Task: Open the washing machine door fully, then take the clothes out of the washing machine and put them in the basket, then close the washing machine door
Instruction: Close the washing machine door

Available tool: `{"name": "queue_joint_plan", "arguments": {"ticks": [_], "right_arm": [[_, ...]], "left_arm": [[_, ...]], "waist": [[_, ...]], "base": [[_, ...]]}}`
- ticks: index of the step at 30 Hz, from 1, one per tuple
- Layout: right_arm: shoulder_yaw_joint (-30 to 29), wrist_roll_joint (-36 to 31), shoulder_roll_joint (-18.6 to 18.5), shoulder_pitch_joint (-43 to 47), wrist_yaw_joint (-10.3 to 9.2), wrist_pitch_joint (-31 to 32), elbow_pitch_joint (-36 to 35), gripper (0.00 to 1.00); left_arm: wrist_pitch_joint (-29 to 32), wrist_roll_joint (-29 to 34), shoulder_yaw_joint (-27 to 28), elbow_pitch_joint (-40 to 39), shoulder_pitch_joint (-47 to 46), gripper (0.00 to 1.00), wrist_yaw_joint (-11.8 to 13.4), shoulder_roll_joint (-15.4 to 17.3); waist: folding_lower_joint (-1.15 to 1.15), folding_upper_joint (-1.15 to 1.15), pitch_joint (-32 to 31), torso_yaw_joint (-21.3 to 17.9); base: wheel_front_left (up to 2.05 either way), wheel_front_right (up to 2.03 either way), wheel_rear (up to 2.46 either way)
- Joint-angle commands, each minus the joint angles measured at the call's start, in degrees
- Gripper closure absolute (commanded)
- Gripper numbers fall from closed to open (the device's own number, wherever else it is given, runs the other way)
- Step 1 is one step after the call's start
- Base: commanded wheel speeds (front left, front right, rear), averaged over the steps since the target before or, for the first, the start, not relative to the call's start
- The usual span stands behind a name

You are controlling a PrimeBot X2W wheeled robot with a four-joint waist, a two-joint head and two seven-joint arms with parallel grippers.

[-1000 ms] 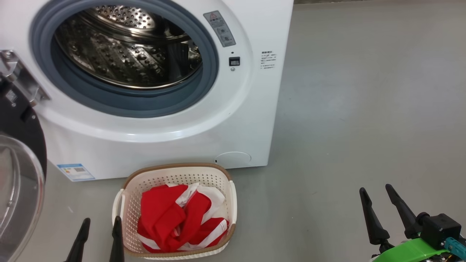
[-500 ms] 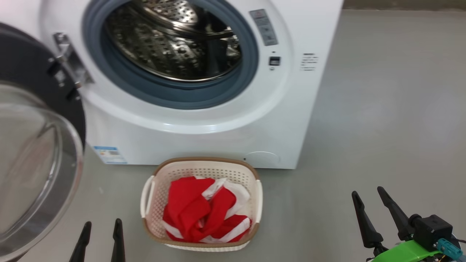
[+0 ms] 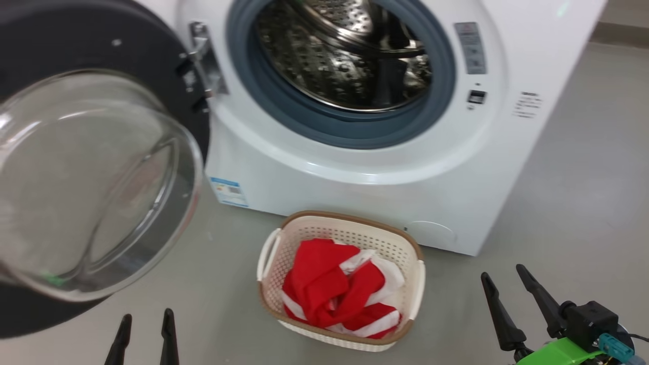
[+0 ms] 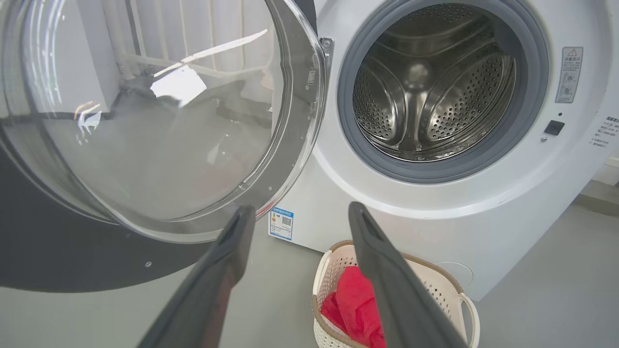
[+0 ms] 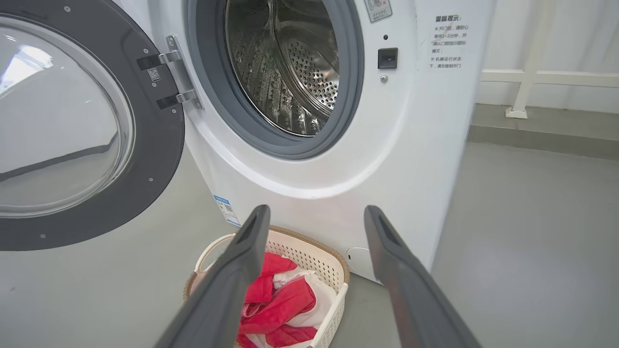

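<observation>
Washing machine door point(image 4: 145, 121) hangs open just ahead-left of left gripper point(image 4: 300, 209), jaws apart, empty; drum point(image 4: 425, 96) seemingly bare; press black ring point(image 4: 48, 251), swing shut.

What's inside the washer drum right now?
The drum shows bare perforated steel, no garment visible. The clothes lie in the basket. The drum's lowest front part, behind the gasket lip, is hidden.
</observation>
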Motion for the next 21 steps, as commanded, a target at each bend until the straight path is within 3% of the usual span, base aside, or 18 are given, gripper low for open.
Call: {"name": "queue_joint_plan", "arguments": {"ticks": [1, 11, 21], "right_arm": [[1.6, -0.2, -1.0, -1.8, 0.35, -0.4, -1.1, 0.0], [3.4, 0.0, -1.0, -2.4, 0.35, -0.4, -0.6, 0.0], [3.9, 0.3, -1.3, -2.6, 0.35, -0.4, -0.5, 0.0]], "left_arm": [[-0.3, -0.2, 1.5, -1.2, 0.2, 0.0, 0.6, 0.6], [-0.3, -0.8, 1.1, -1.3, 1.2, 0.0, 1.0, 0.6], [-0.3, -1.5, 0.8, -1.7, 1.8, 0.0, 1.7, 0.6]], "waist": [[0.0, 0.0, -0.8, 4.0], [0.0, 0.0, -1.6, 9.2], [0.0, 0.0, -1.6, 11.0]], "base": [[0.0, 0.0, 0.0], [0.0, 0.0, 0.0], [0.0, 0.0, 0.0]]}}
